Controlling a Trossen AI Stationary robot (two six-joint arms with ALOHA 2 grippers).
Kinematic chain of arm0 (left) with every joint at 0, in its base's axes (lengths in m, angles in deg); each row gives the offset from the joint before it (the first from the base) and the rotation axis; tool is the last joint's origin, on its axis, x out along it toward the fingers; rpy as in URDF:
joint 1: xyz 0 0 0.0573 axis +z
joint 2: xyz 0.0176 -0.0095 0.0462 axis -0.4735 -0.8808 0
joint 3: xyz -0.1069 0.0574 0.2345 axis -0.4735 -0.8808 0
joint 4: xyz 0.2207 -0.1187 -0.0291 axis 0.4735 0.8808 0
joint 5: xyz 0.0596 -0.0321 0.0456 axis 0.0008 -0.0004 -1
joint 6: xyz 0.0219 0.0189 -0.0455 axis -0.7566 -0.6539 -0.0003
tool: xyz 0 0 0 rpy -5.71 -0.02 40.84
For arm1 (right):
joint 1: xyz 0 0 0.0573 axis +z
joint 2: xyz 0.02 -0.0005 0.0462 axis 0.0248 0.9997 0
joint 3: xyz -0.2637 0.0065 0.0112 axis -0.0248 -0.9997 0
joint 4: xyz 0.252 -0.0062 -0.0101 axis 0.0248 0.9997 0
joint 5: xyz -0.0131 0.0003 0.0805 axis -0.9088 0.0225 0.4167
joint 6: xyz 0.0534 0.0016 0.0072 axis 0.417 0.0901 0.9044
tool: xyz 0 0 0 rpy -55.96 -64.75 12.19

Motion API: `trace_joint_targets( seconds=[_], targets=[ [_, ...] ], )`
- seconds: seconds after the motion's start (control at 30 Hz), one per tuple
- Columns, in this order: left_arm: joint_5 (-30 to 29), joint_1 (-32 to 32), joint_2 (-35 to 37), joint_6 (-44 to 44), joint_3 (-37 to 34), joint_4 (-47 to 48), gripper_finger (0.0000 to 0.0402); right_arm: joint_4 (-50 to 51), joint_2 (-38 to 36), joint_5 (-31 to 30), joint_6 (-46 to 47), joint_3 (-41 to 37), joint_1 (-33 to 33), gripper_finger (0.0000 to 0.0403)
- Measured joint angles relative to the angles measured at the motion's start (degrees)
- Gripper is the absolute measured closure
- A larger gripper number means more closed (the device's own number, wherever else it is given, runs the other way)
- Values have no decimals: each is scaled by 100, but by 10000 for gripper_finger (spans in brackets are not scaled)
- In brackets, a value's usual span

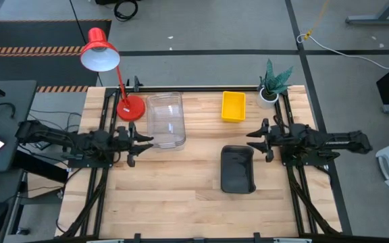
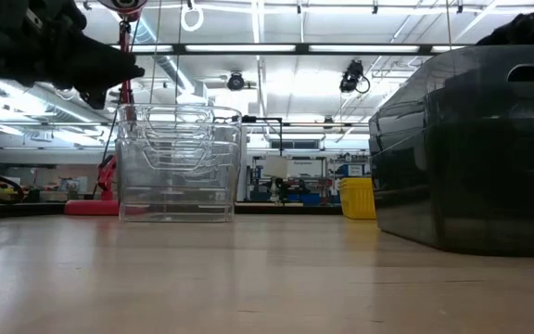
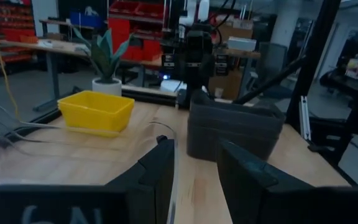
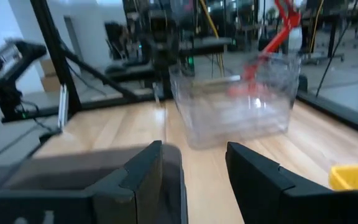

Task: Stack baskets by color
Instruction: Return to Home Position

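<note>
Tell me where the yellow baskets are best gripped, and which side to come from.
Pinch the wall of the yellow baskets that faces the dark grey stack, from above, one finger inside, one outside. They sit flat, open top up, with thin walls; that side faces bare table, while the potted plant crowds the right. The right end effector, open, is closest.

In the low view the dark grey stack (image 2: 471, 148) runs off the edge at three o'clock and hides part of the yellow stack (image 2: 358, 198) behind it. From above, the trays nested in either pile, or in the clear stack (image 1: 165, 120) at ten o'clock of the table's middle, cannot be counted. The right wrist view blurs the clear walls and cuts the yellow stack off at four o'clock.
</note>
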Motion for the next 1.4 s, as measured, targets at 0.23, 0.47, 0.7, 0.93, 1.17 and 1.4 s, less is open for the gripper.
trace_joint_targets(
  seconds=[0.23, 0.47, 0.7, 0.93, 1.17, 1.4],
  targets=[
    [0, 0, -6, 123, -358, -508, 276, -31, -309, 0, 0, 0, 0, 220],
    [106, -13, -1, 22, -360, -503, 276, -4, -310, 2, 0, 0, 20, 220],
    [111, -13, 91, -841, -362, -422, 281, -7, -310, 2, 0, 0, 20, 220],
    [178, -11, 746, -1368, -363, 171, 314, -11, -308, 2, 0, 0, 21, 220],
    [504, -13, 1718, -1340, -364, 1078, 362, -17, -302, 2, 0, 0, 20, 220],
    [1050, -22, 2414, -1277, -367, 1458, 396, -18, -302, 2, 2, 0, 20, 220]
  ],
)
